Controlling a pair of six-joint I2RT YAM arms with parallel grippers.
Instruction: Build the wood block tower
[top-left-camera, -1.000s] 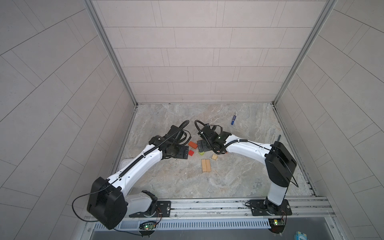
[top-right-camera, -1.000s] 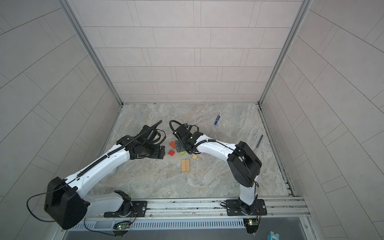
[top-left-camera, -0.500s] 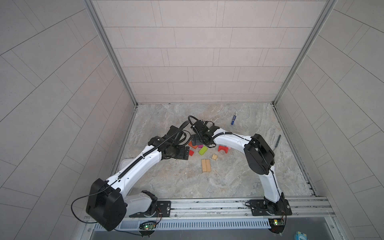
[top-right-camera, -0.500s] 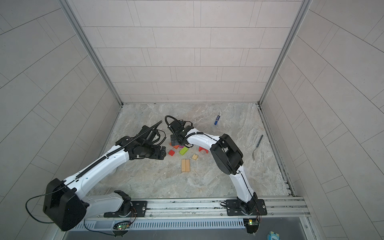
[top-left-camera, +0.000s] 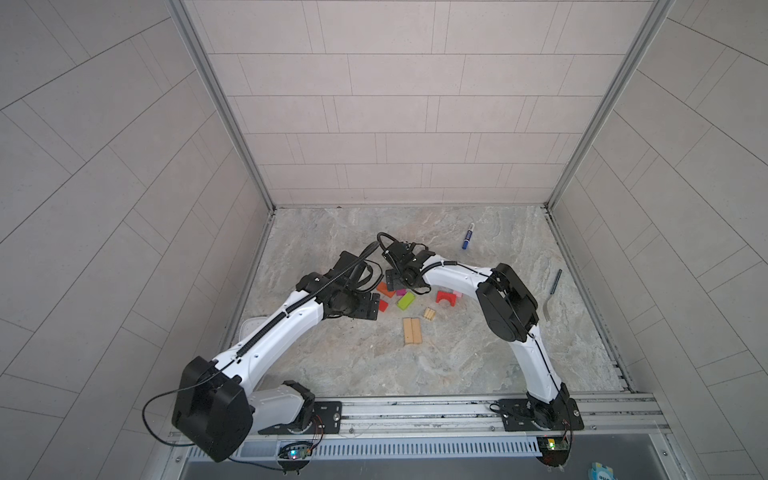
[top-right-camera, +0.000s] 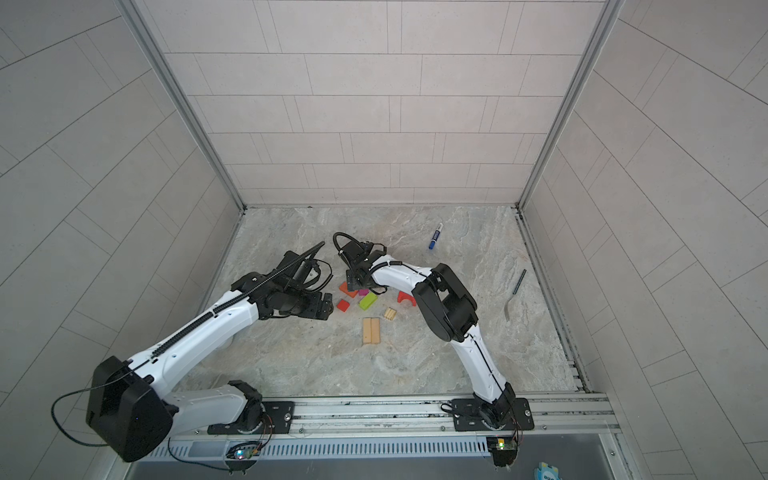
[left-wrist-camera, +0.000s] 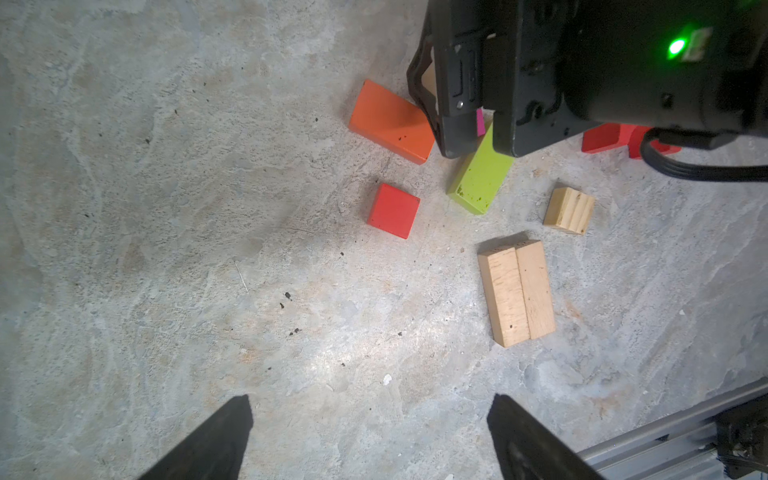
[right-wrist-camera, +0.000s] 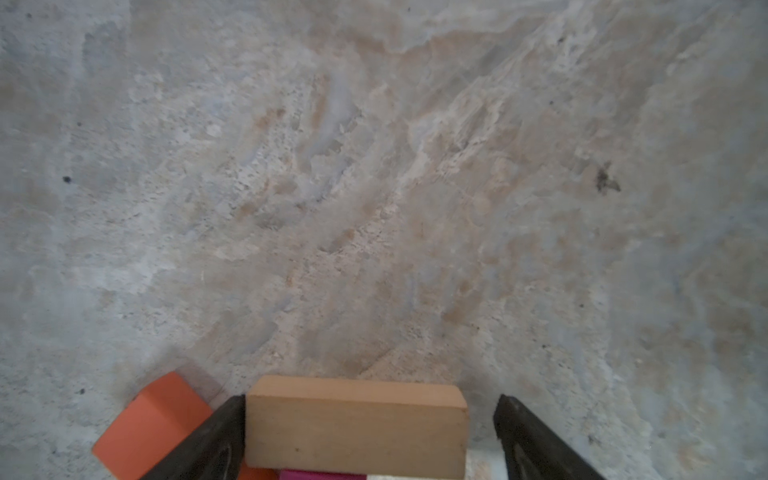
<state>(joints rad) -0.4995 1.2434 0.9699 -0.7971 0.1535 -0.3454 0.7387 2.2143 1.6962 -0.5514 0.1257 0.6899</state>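
Tan block (right-wrist-camera: 353, 428) sits mid-bench between my right claw's (right-wrist-camera: 370, 398) spread jaws, one finger (right-wrist-camera: 216, 440) touching, the other clear (closing unevenly could shove it askew). Orange brick (right-wrist-camera: 153, 415) lies just beside. My left claw (left-wrist-camera: 370, 405) hangs spread, empty.

Scattered on the stone floor (top-right-camera: 332, 365) lay an orange brick (top-right-camera: 347, 290), red cube (top-right-camera: 343, 305), lime-green brick (top-right-camera: 368, 301), red arch (top-right-camera: 405, 297) and small tan block (top-right-camera: 390, 313), with two tan planks (top-right-camera: 371, 330) touching side by side near them.
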